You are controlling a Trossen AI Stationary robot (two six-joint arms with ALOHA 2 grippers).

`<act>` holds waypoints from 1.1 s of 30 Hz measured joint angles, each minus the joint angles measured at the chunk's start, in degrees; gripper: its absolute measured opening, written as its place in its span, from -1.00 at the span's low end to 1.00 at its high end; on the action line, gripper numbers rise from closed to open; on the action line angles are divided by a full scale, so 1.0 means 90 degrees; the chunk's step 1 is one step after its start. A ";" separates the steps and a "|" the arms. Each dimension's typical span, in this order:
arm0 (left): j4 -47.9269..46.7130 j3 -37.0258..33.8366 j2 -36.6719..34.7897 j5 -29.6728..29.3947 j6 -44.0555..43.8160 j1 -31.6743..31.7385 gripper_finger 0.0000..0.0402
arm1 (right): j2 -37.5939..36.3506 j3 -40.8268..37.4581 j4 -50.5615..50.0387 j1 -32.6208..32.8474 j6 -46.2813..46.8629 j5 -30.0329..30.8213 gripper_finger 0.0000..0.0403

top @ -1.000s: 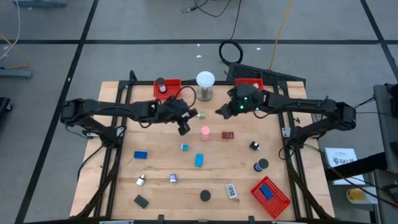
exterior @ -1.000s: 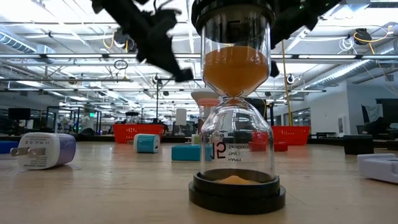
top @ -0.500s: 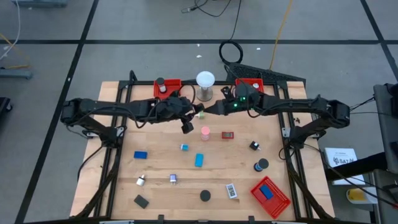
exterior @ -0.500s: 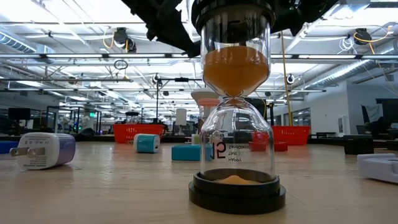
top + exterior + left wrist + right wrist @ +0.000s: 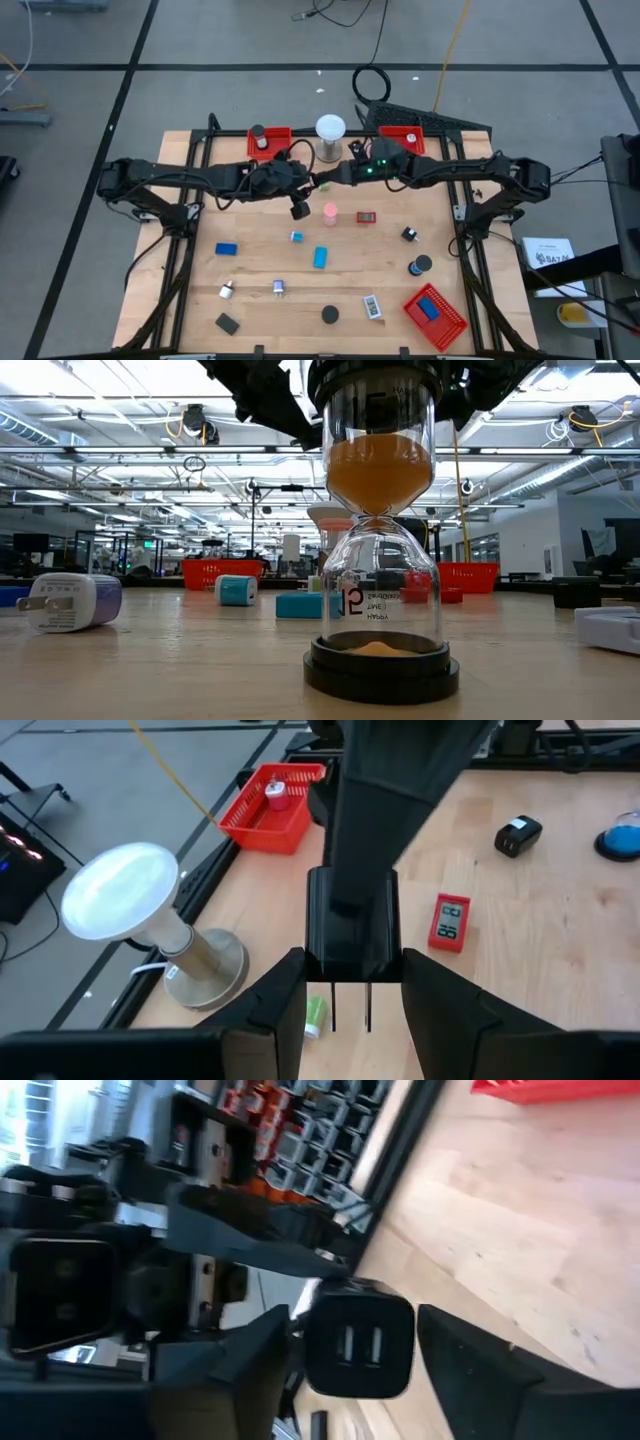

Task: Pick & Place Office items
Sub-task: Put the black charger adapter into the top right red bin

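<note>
The black block [image 5: 352, 935] hung in mid-air above the middle of the tabletop [image 5: 260, 270], clamped between the jaws of the left gripper [image 5: 352, 962]. The right gripper [image 5: 355, 1320] straddled the same block from the opposite side, though I could not tell whether its jaws were pressing on it yet. If the left let go before the right had a firm hold, the block would likely drop onto the green item [image 5: 330, 211] below, and if both squeezed off-centre it could twist out sideways.
</note>
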 joint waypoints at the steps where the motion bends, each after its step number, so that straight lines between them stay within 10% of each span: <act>1: 0.0000 0.0000 -0.0001 -0.0014 -0.0004 -0.0001 -0.30 | 0.0000 0.0002 0.0024 0.0000 0.0000 0.0001 -0.08; 20: 0.0322 0.0002 -0.0939 0.0553 -0.0673 0.0444 0.32 | 0.0002 0.0002 0.1943 -0.0257 0.0453 -0.0388 -0.32; 33: 0.1988 0.0003 -0.0927 0.0791 -0.0107 0.0484 0.19 | 0.0012 0.0000 0.3238 -0.0176 0.0856 -0.0401 -0.32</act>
